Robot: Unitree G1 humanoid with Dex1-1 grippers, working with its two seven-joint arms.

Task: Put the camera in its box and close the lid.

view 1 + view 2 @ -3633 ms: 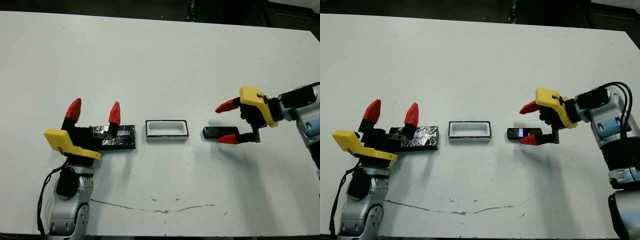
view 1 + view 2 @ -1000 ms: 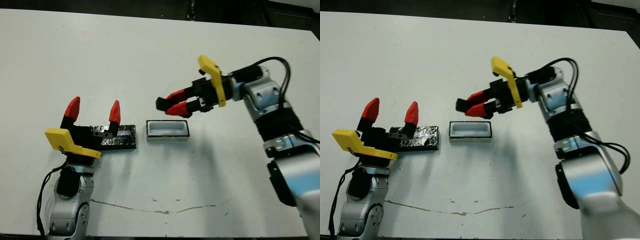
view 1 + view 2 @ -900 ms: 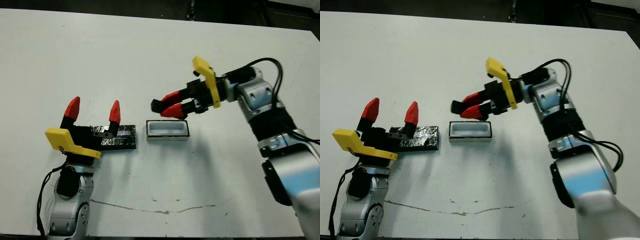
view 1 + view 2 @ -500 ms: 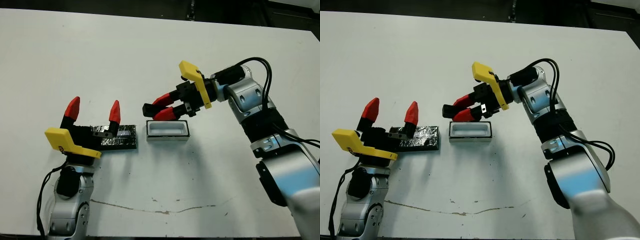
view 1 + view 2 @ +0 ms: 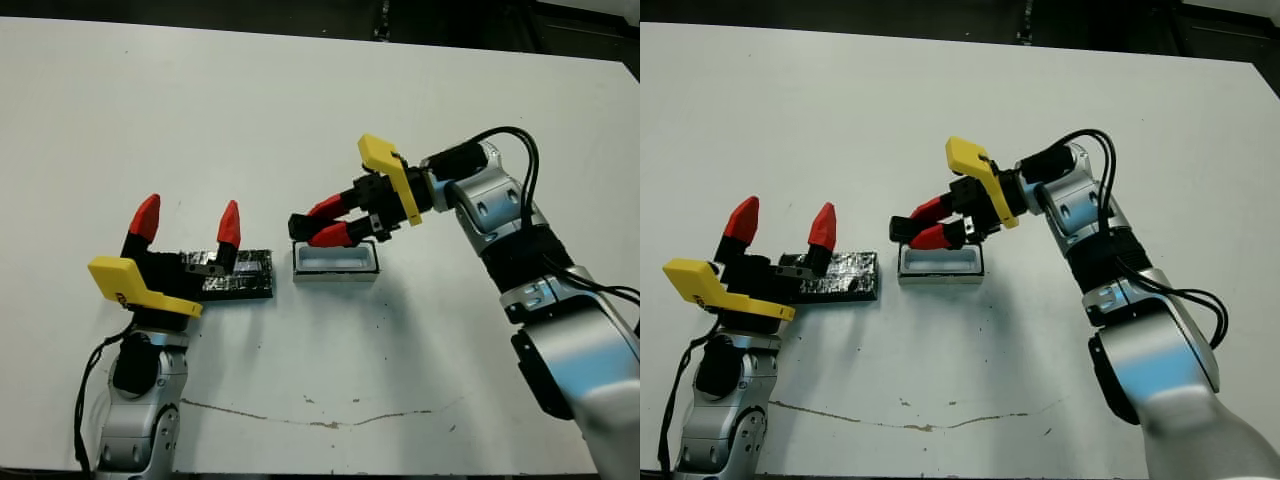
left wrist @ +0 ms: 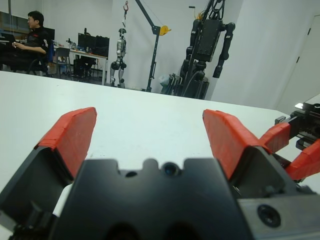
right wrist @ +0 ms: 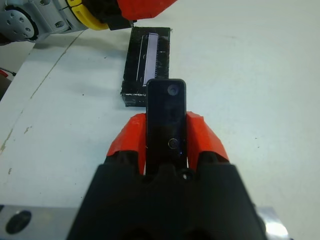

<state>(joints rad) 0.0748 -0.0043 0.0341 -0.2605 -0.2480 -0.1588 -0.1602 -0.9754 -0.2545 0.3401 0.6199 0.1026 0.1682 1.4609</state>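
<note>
red fingertips of the right gripper (image 5: 322, 222) pinch the slim black camera (image 7: 166, 117), holding it just above the left end of the white-lined box (image 5: 337, 261) on the table (image 5: 300, 120). the left gripper (image 5: 187, 224) spreads wide over the glossy black lid (image 5: 243, 275), left of the box.

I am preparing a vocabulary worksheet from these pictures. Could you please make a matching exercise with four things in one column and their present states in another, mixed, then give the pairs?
Things:
1. camera
2. box
3. lid
4. left claw

States:
a. open, holding nothing
b. lying flat on the table, left of the box
c. gripped in the right claw
d. uncovered, white inside showing

Pairs: 1-c, 2-d, 3-b, 4-a
</note>
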